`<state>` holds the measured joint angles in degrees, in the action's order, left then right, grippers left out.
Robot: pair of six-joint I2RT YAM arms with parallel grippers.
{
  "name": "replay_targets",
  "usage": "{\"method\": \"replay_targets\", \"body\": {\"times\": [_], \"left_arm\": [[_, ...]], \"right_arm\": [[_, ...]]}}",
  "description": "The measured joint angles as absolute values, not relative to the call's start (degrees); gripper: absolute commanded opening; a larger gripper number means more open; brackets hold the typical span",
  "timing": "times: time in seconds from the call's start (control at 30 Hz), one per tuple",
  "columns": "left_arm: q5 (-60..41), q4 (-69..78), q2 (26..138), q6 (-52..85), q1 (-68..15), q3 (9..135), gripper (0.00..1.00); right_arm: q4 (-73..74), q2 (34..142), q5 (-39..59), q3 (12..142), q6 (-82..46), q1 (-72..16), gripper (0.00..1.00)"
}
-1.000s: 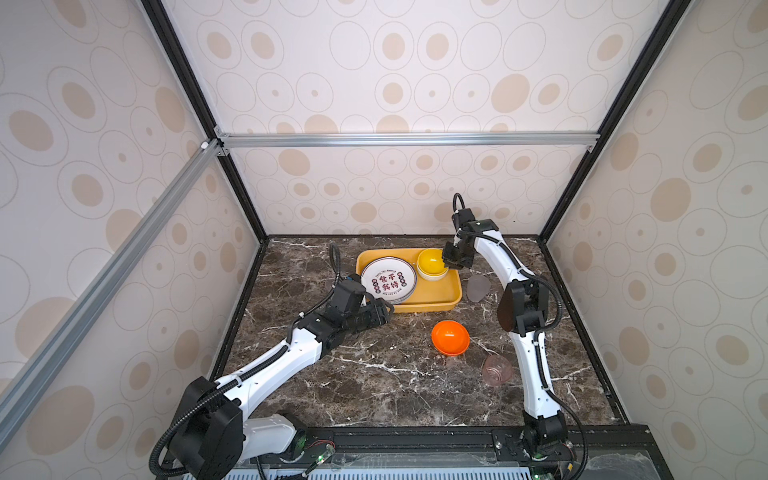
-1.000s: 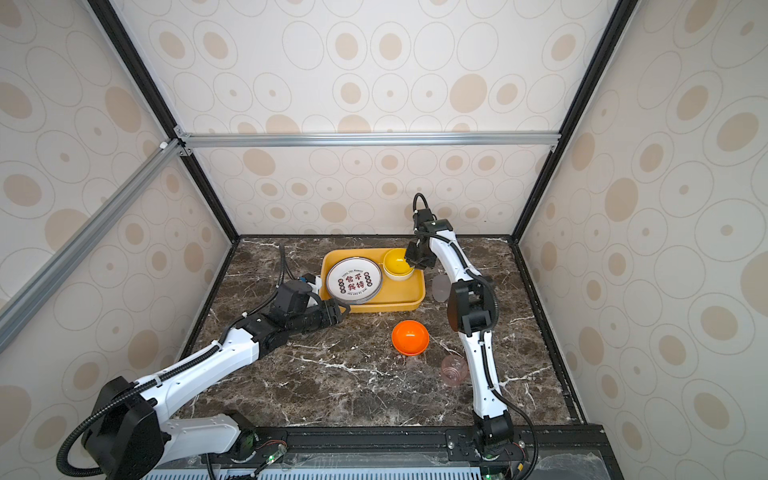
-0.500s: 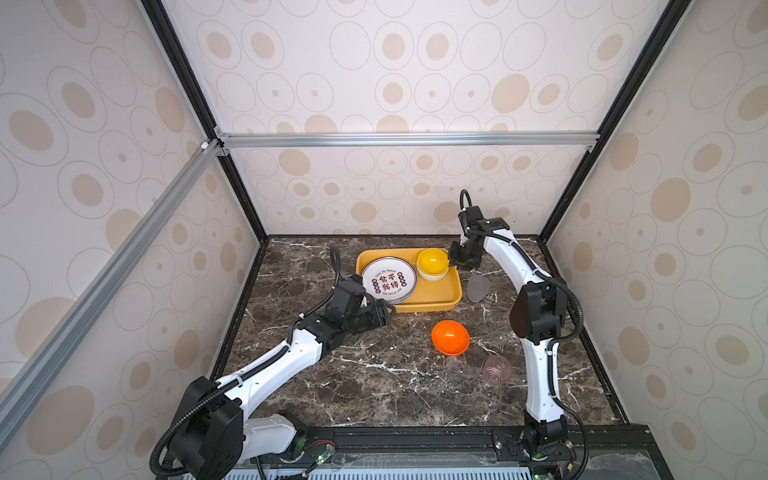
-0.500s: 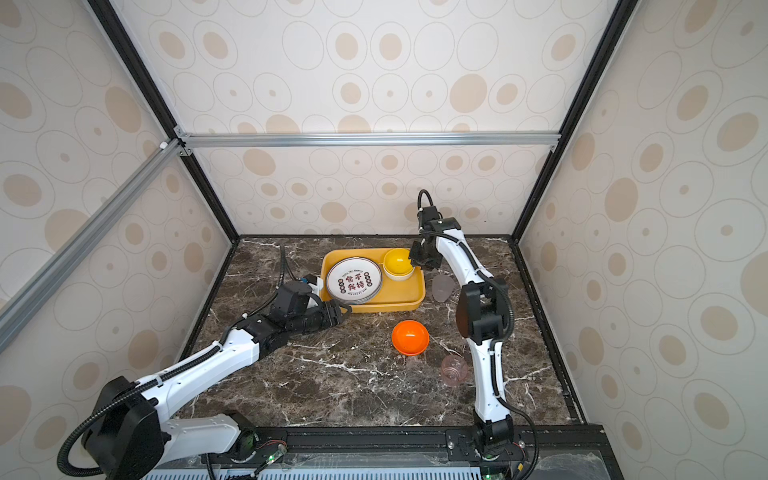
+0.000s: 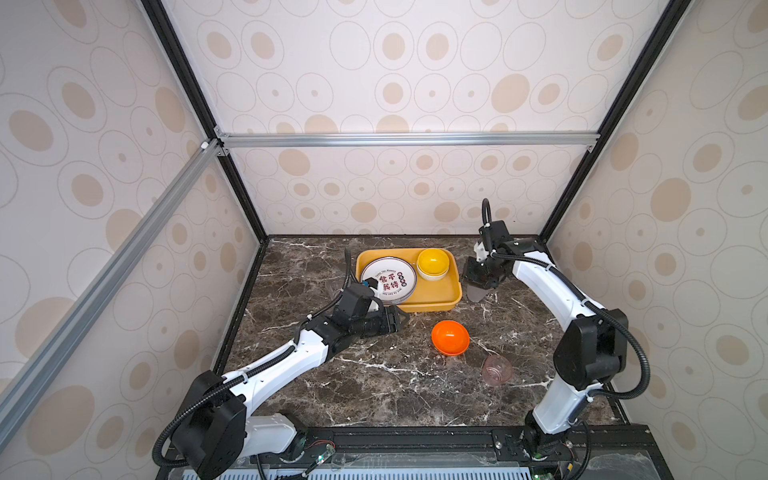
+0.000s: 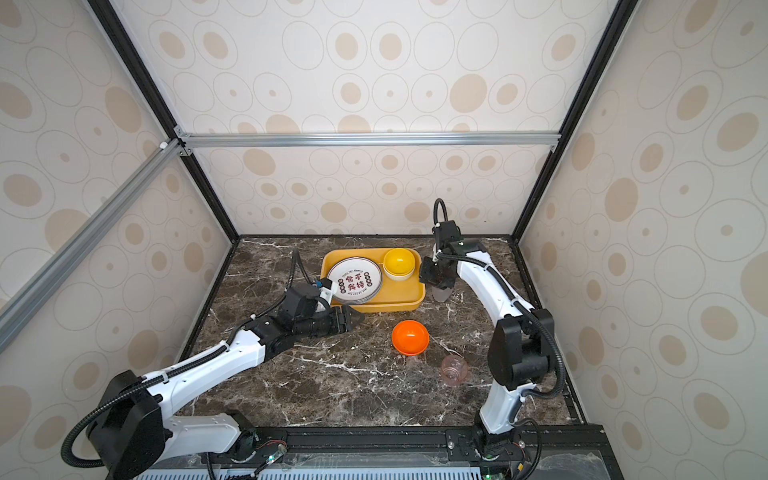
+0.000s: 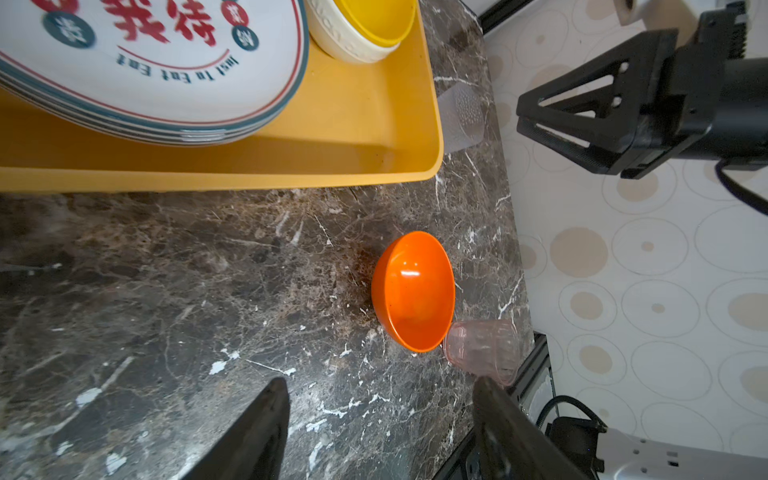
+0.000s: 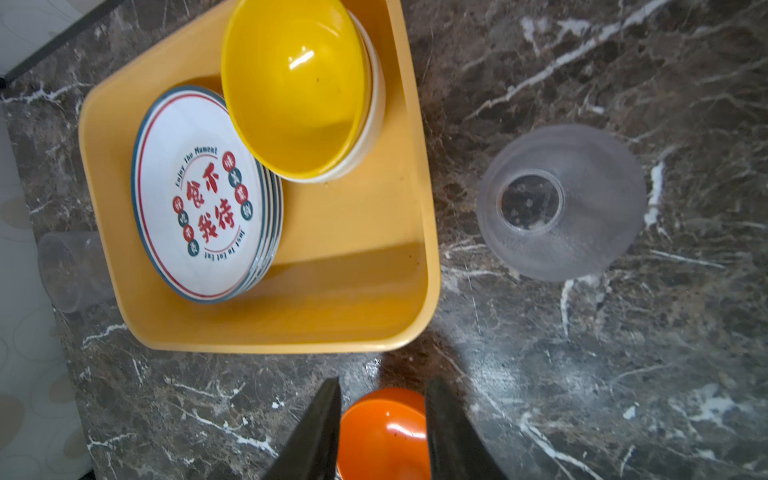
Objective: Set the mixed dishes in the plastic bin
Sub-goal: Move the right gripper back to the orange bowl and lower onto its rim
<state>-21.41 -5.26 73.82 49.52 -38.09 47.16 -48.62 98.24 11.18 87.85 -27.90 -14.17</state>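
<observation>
— What did you have on the screens at that moment?

— I looked down on the dark marble table [image 5: 374,395]. The yellow-orange plastic bin [image 5: 428,308] stood at the back of it, in the middle. A stack of white plates [image 5: 388,279] with red Chinese characters and teal rims lay in the left part of the bin.

— And the two claws?

— The left gripper [image 7: 380,382] hung well above the table just in front of the bin. Its fingers were wide apart and nothing was between them. The right gripper [image 8: 384,383] was above the table just beside the right wall of the bin. Its fingers stood partly apart and they held nothing.

— The bowls?

— A yellow bowl [image 5: 432,262] sat nested in a cream bowl [image 8: 376,95] in the far right corner of the bin. An orange bowl [image 5: 450,337] stood on the table, in front of the bin and apart from it.

— And the cups?

— All three were outside the bin. The grey cup [image 5: 477,293] stood beside the right wall, close to the right gripper but not between its fingers. The pink cup [image 5: 496,370] was near the orange bowl, toward the front right. The clear cup [image 8: 70,270] was at the left wall of the bin; whether it touched, I could not tell.
</observation>
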Motion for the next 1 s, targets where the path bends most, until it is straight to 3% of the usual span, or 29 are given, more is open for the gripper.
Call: {"method": "replay_targets", "body": {"times": [0.43, 1.0], "left_arm": [[-22.02, -3.22, 77.84, 48.75, -43.64, 48.03, 0.70], [-18.92, -3.14, 81.60, 47.09, -48.07, 49.87, 0.69]], "right_arm": [[-47.33, 83.72, 14.57, 67.99, -25.41, -14.15, 0.39], [-41.36, 82.96, 17.45, 56.36, -27.40, -14.15, 0.35]]}}
